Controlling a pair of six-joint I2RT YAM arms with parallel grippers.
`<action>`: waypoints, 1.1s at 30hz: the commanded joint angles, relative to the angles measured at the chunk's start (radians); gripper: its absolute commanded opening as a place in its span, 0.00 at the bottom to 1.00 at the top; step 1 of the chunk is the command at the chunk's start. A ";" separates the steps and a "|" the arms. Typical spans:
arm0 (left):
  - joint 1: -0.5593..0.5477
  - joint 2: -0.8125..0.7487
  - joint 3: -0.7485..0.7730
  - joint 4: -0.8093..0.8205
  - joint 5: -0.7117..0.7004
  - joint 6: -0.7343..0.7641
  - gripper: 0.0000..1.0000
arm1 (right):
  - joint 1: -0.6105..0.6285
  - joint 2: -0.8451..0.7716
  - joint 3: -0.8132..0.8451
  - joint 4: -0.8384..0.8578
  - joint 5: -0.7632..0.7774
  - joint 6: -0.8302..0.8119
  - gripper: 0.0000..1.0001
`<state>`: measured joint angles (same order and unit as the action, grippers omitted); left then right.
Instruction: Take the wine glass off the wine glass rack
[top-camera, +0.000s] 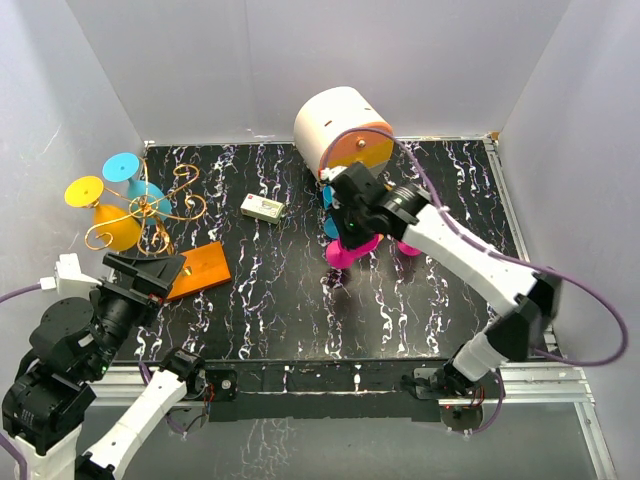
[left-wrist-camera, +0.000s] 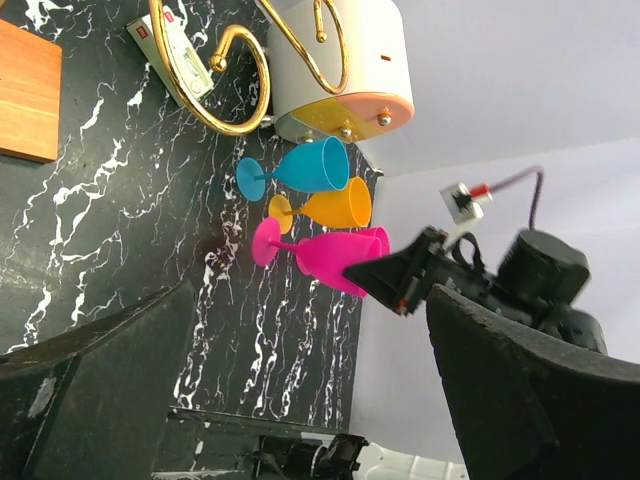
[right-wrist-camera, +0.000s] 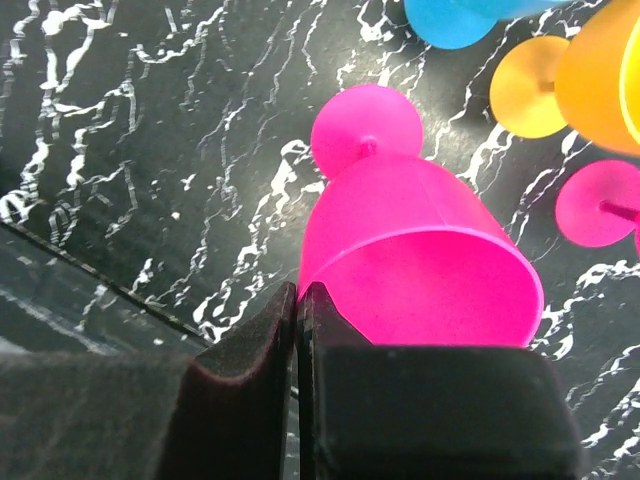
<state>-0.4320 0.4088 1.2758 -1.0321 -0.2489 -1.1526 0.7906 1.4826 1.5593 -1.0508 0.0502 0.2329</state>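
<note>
The wine glass rack (top-camera: 150, 205) stands at the left, its curly golden hooks above an orange base plate (top-camera: 200, 268). A yellow wine glass (top-camera: 108, 222) and a blue one (top-camera: 135, 185) hang on it. My left gripper (top-camera: 150, 268) is open and holds nothing, up near the rack's hooks; in the left wrist view a golden hook (left-wrist-camera: 240, 90) shows above the left gripper (left-wrist-camera: 310, 295). My right gripper (right-wrist-camera: 298, 295) is shut on the rim of a pink wine glass (right-wrist-camera: 420, 260), held tilted near the table's middle (top-camera: 350, 250).
A white-and-orange round cabinet (top-camera: 340, 125) stands at the back. Blue (left-wrist-camera: 300, 170), orange (left-wrist-camera: 325, 208) and a second pink glass (right-wrist-camera: 600, 205) stand in front of it. A small white box (top-camera: 263, 207) lies between rack and cabinet. White walls enclose the table.
</note>
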 joint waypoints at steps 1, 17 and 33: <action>-0.006 0.023 0.048 -0.006 -0.010 0.018 0.99 | 0.004 0.130 0.164 -0.129 0.062 -0.063 0.00; -0.005 0.013 0.078 -0.029 -0.027 0.017 0.99 | 0.017 0.345 0.309 -0.104 0.074 -0.089 0.00; -0.005 0.024 0.105 -0.048 -0.038 0.025 0.99 | 0.036 0.448 0.391 -0.110 0.099 -0.089 0.09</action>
<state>-0.4343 0.4145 1.3510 -1.0756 -0.2733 -1.1446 0.8211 1.9270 1.8919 -1.1759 0.1169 0.1570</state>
